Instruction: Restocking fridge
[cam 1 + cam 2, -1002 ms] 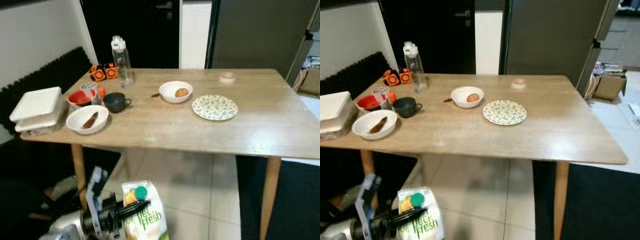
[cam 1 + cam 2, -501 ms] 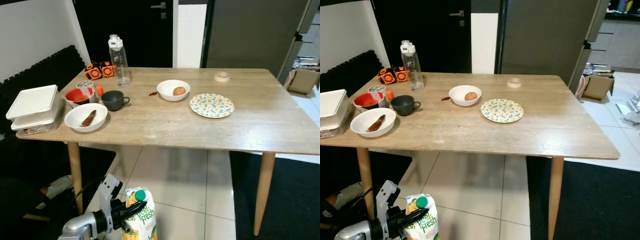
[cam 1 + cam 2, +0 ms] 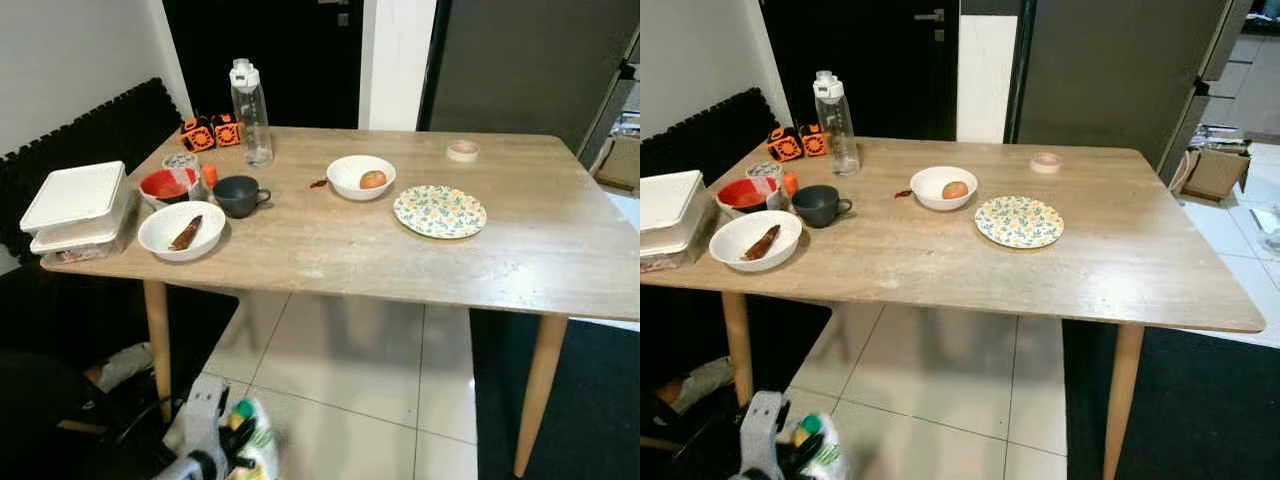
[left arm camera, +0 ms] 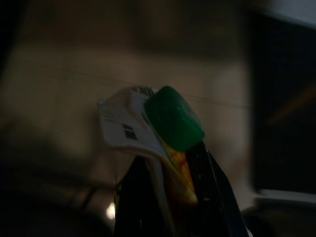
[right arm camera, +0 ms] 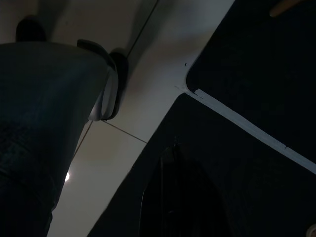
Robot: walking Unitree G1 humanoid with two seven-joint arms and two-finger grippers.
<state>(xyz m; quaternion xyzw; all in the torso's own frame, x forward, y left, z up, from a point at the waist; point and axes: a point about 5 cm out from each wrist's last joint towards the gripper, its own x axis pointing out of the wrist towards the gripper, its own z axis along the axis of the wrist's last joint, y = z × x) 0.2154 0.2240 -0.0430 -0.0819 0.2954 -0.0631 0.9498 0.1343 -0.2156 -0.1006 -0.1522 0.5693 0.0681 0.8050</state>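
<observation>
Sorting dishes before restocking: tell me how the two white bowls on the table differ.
The near white bowl sits by the table's left front edge and holds a long brown piece; the far white bowl sits mid-table beside the patterned plate and holds a round orange-brown item. The near one looks wider and shallower. Both are white, upright and round.

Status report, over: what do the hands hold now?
Left hand shut on juice carton, low by the floor. Right hand idle. Wooden table ahead.
</observation>
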